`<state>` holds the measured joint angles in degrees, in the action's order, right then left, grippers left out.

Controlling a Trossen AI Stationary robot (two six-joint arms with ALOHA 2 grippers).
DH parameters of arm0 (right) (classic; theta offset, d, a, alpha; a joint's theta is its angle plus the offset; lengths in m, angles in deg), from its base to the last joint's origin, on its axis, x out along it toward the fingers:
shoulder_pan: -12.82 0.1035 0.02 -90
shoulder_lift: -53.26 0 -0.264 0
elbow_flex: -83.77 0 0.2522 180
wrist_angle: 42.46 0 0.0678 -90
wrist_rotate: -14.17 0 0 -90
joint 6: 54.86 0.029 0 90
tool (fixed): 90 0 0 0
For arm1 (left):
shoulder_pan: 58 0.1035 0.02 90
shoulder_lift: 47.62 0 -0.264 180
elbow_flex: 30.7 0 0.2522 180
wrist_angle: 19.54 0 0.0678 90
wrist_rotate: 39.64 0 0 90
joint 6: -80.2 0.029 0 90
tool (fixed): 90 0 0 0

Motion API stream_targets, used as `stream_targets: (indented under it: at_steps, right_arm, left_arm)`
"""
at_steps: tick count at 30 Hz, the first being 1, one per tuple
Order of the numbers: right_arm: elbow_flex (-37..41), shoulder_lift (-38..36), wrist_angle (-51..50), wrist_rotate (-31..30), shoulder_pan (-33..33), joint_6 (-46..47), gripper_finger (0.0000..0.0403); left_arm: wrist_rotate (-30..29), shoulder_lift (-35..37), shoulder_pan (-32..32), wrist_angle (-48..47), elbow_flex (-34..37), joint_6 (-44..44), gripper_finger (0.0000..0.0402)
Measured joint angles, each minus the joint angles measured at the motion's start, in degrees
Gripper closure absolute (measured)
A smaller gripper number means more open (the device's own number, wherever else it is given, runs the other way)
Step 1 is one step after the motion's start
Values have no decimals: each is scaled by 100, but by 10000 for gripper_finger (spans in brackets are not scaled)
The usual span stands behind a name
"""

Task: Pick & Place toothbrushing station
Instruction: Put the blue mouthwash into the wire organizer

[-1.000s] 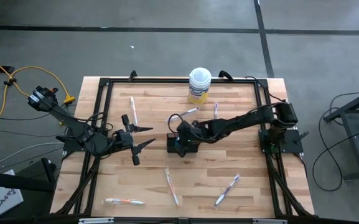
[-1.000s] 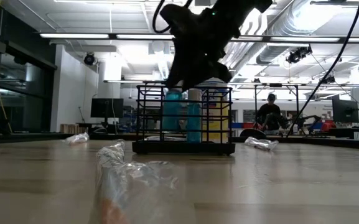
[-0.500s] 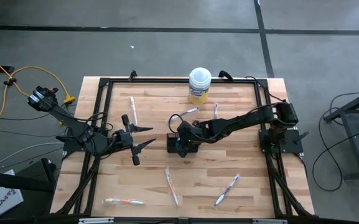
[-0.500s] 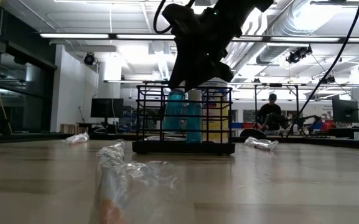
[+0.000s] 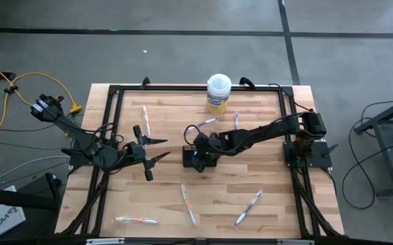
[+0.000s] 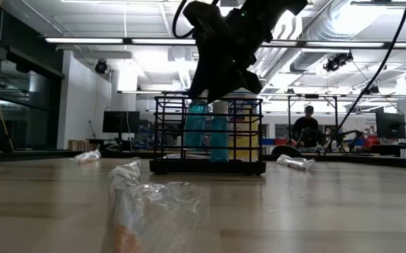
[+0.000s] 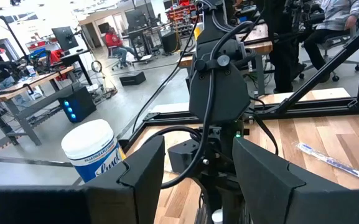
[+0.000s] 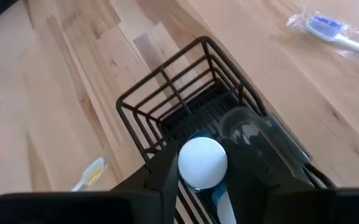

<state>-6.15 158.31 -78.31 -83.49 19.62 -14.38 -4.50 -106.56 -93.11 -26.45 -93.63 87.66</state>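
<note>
Looks like our right tool (image 8: 202, 180) just eased its fingers apart around the white-capped tube (image 8: 202, 163) standing in the wire holder (image 8: 167, 102), so that one's basically placed; left tool (image 5: 156, 149) sits open.

A robotics lab or workshop. Exposed ceiling ducts (image 6: 343, 35), strip lights, and workbenches (image 7: 23, 84) with monitors (image 6: 120, 121) fill the room. Seated people (image 6: 307, 126) work behind the wooden table (image 6: 315, 204).

High view: overhead, straight down on the whole table (image 5: 148, 204). Low view: table-top height, level across, close to the black wire holder (image 6: 208, 133). Right wrist view looks down past its fingers (image 8: 163, 171) into that holder at close range; left wrist view faces the right arm (image 7: 219, 81).
</note>
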Motion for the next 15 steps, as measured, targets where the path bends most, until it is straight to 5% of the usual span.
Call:
stream_targets:
  at_steps: [15]
  right_arm:
    - [0,0,49,22,9,1,262]
  left_arm:
    - [-1,0,0,-2,0,1,219]
